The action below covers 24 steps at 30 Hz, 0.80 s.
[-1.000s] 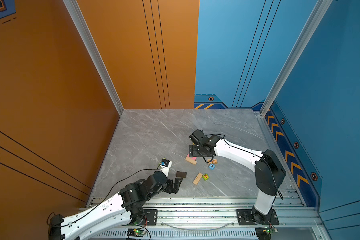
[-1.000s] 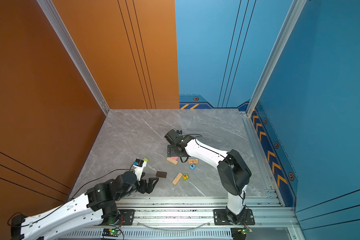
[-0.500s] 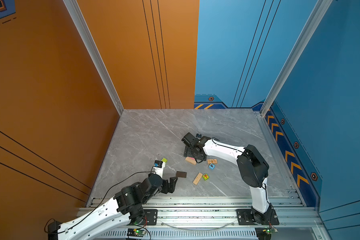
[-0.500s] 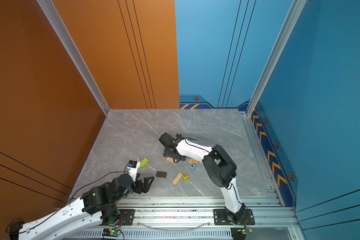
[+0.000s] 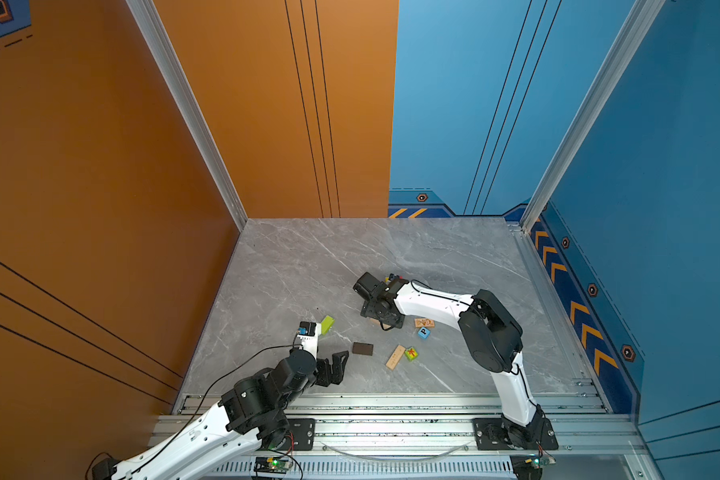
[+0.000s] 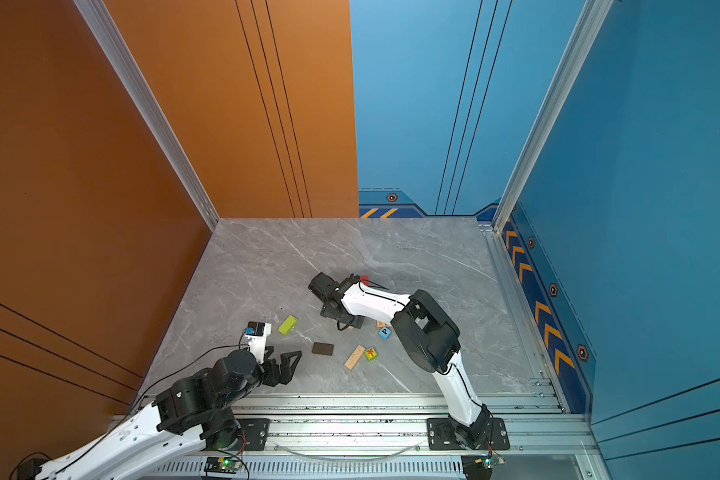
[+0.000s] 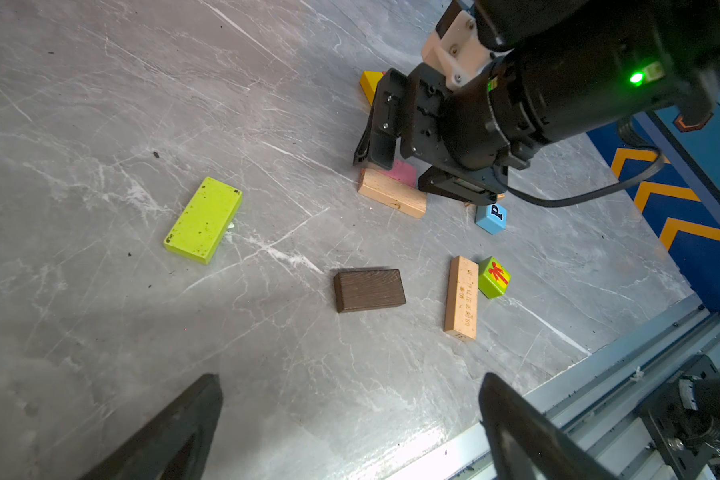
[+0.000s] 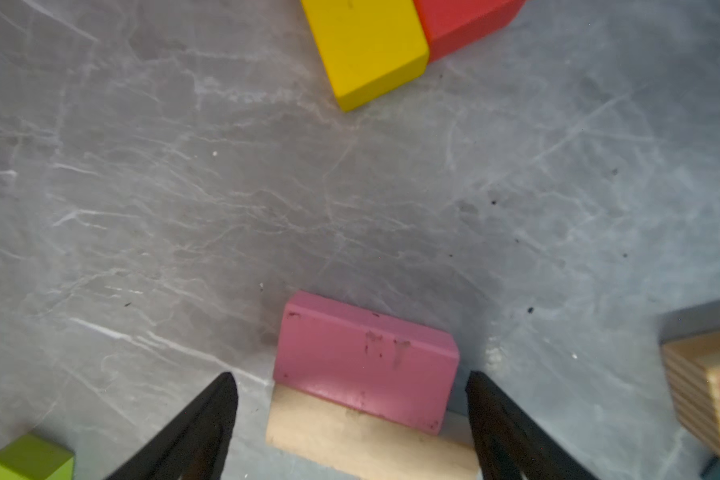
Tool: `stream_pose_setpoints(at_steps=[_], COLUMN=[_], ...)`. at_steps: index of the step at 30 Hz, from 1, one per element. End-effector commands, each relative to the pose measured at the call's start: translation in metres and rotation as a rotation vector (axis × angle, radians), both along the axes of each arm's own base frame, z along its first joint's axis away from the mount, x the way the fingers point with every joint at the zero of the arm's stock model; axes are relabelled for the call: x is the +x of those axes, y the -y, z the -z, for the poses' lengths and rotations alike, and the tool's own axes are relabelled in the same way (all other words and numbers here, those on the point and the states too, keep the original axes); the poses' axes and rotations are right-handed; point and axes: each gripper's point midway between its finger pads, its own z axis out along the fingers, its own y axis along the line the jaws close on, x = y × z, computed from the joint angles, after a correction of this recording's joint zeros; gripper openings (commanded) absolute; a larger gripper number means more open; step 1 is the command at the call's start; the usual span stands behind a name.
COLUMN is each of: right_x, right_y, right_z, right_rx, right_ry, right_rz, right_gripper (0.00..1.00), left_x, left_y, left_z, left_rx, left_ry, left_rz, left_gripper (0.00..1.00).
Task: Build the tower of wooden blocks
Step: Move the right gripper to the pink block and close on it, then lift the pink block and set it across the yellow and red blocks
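Note:
The blocks lie loose on the grey table. My right gripper (image 8: 350, 376) is open and low, its jaws either side of a pink block (image 8: 366, 357) that lies against a tan block (image 8: 362, 444), with gaps on both sides. A yellow block (image 8: 362, 45) and a red block (image 8: 462, 20) lie side by side beyond it. In both top views my left gripper (image 5: 337, 365) is open near the front edge and holds nothing. Ahead of it lie a lime block (image 7: 203, 220), a dark brown block (image 7: 369, 289), another tan block (image 7: 461, 298), a green cube (image 7: 493, 277) and a blue "P" cube (image 7: 491, 218).
A patterned tan cube (image 5: 424, 322) sits beside the blue cube, close to the right arm (image 5: 433, 299). The metal rail (image 5: 391, 403) runs along the table's front edge. Orange and blue walls close in the left, back and right.
My right gripper has shifted left and come down over the pink and tan blocks, its jaws a little narrower. My left arm has drawn back slightly toward the front left.

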Motion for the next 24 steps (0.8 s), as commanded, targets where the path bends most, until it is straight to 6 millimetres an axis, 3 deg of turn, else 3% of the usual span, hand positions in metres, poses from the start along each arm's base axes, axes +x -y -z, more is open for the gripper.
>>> stream_pose_setpoints(at_steps=[1,10,18,24], right_x=[0.003,0.01,0.006,0.008], right_y=[0.011,0.01,0.012,0.022], right_z=[-0.001,0.005,0.016,0.009], right_rx=[-0.047,-0.055,-0.074,-0.12], right_ry=[0.015,0.007,-0.023,-0.012], right_rz=[0.048,0.046,0.034,-0.003], right_gripper=[0.87,0.81,0.62,0.57], left_x=[-0.004,-0.006,-0.006,-0.005], left_y=[0.0,-0.001,-0.003,-0.002], left_z=[0.007,0.006,0.005,0.005], left_rx=[0.006,-0.009,-0.014,-0.007], left_ry=[-0.021,-0.023,-0.023,-0.027], left_rz=[0.018,0.021,0.01,0.011], left_gripper=[0.98,0.98,0.98,0.98])
